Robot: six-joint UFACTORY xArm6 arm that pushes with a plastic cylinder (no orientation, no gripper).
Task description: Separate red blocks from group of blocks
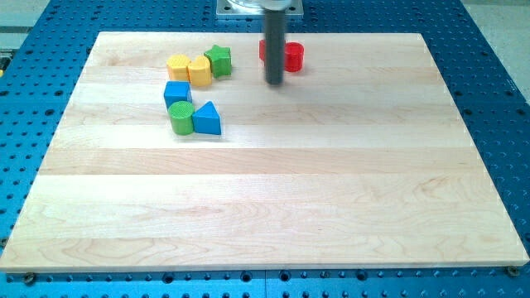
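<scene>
Camera view: rod partly hiding one red block [263,50], shape unreadable, beside a red cylinder [294,56] near the bench [331,182] top edge; no gripper in sight, my tip [274,83] just below both reds. Well apart at left, counting two yellow blocks [178,66] [199,71], green star [219,60], blue cube [176,93], green cylinder [181,117], blue triangle [208,119].

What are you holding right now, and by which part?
Nothing. My tip is a bare rod end, with no claw. It stands at the near side of the red blocks; I cannot tell whether it touches them.
</scene>
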